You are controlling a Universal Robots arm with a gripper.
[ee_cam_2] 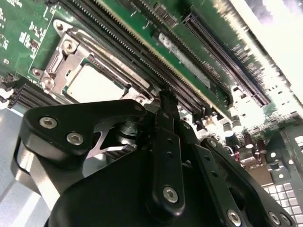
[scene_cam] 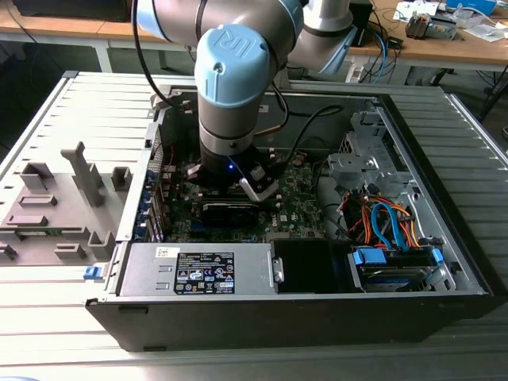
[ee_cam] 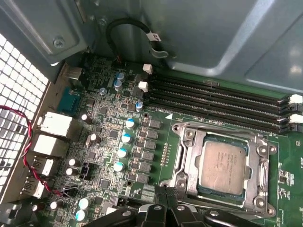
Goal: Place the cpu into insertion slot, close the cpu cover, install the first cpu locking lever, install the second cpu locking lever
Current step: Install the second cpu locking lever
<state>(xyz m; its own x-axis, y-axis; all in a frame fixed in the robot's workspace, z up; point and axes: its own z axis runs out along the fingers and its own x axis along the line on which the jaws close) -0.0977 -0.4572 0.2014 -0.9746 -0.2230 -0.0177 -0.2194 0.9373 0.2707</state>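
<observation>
The cpu [ee_cam: 222, 168] lies flat in the insertion slot [ee_cam: 176, 182] on the green motherboard, its silvery-tan face up. The cpu cover [ee_cam: 191, 161] lies flat over the socket and frames the chip. My gripper [ee_cam: 163, 191] hovers just beside the socket's edge, shut with nothing between its fingers. In the second wrist view the gripper [ee_cam_2: 164, 94] points at the board next to the cover [ee_cam_2: 64, 61] and the bright cpu [ee_cam_2: 94, 85]. In the exterior view the arm [scene_cam: 230, 87] reaches down into the open computer case.
Long black memory slots [ee_cam: 222, 101] run beside the socket, with the grey case wall [ee_cam: 213, 38] behind them. Capacitors [ee_cam: 124, 137] and rear ports [ee_cam: 52, 125] stand nearby. The case holds a power supply [scene_cam: 198, 270] and cabled drive bay [scene_cam: 389, 230]. A grey fixture [scene_cam: 55, 206] sits outside.
</observation>
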